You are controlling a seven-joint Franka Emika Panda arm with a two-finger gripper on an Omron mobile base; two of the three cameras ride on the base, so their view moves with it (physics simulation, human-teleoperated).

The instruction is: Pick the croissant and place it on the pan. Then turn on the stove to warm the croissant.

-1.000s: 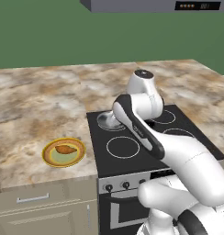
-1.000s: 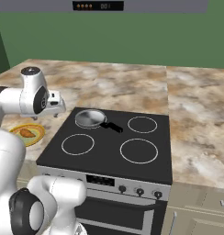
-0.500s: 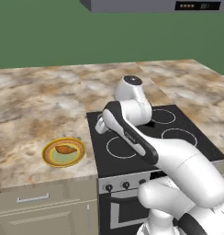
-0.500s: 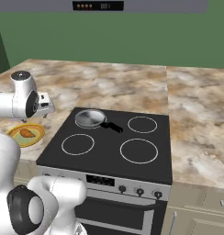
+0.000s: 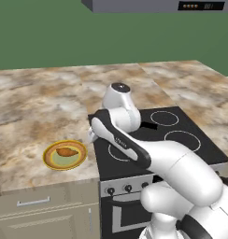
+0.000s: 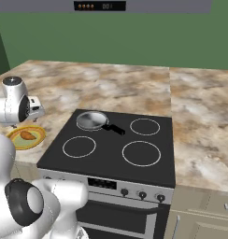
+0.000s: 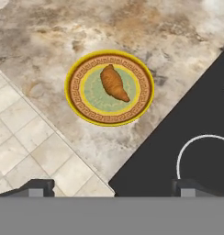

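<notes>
Orange-brown croissant is sitting in the green middle of the yellow-rimmed plate, and that plate is lying on the marble counter just off the stove's left edge. The gripper is hanging well above the plate with nothing in it; its two tips are spread wide, one near each bottom corner of the hand view.

The robot is lining up the pick, so it looks like the hand needs to be centring over the pastry, which is sitting off toward the plate side right now. Closing across the narrow middle of the crescent seems the safer bet than going end to end. The pan is waiting on the stove's back left burner, well apart from the plate.
</notes>
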